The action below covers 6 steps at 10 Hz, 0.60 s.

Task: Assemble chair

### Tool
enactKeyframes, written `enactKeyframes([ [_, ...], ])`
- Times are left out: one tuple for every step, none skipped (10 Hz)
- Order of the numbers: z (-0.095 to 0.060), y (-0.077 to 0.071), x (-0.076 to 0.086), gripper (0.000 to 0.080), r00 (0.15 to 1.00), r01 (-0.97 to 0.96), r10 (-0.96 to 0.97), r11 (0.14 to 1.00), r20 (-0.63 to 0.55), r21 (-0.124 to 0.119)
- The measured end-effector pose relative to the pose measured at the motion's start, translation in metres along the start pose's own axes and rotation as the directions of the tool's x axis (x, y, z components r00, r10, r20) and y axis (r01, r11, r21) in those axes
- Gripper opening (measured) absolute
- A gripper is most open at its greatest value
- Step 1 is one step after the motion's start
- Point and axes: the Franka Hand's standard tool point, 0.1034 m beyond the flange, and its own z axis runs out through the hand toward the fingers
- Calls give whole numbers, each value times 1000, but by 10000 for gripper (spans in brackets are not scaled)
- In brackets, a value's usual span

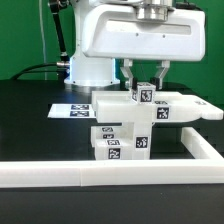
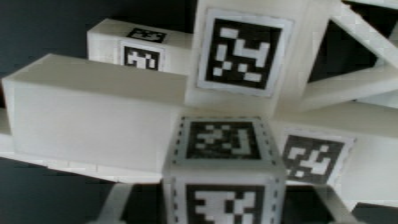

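The half-built chair (image 1: 118, 128) stands near the middle of the black tabletop (image 1: 28, 125), a stack of white blocks with black-and-white square tags on the faces turned to the camera. A flat slab (image 1: 188, 108) juts from its upper level toward the exterior view's right, and a small upright tagged piece (image 1: 145, 96) rises from the top of the stack. The end effector (image 1: 144, 86) hangs straight above the chair, one finger on each side of that upright piece. The fingers stand apart with the piece between them, and they press on it. In the wrist view the chair (image 2: 89, 100) fills nearly the whole picture, with the tall tagged face of the upright piece (image 2: 246, 48) in the middle and more tagged faces around it. The marker board (image 1: 72, 110) lies flat on the tabletop just beside the chair, on the exterior view's left. A long white border rail (image 1: 100, 176) runs across the front and turns back along the exterior view's right.
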Motion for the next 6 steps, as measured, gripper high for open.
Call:
enactKeyframes([
  [0, 0, 0, 287, 996, -87, 87, 996, 0, 1],
  [0, 0, 0, 287, 986, -168, 168, 986, 0, 1],
  [0, 2, 0, 287, 970, -242, 242, 970, -1, 0],
  [0, 2, 1, 287, 952, -305, 305, 952, -5, -1],
  [0, 3, 1, 288, 944, -329, 329, 944, -8, -1],
  [0, 3, 2, 288, 919, -393, 393, 919, -10, 0],
])
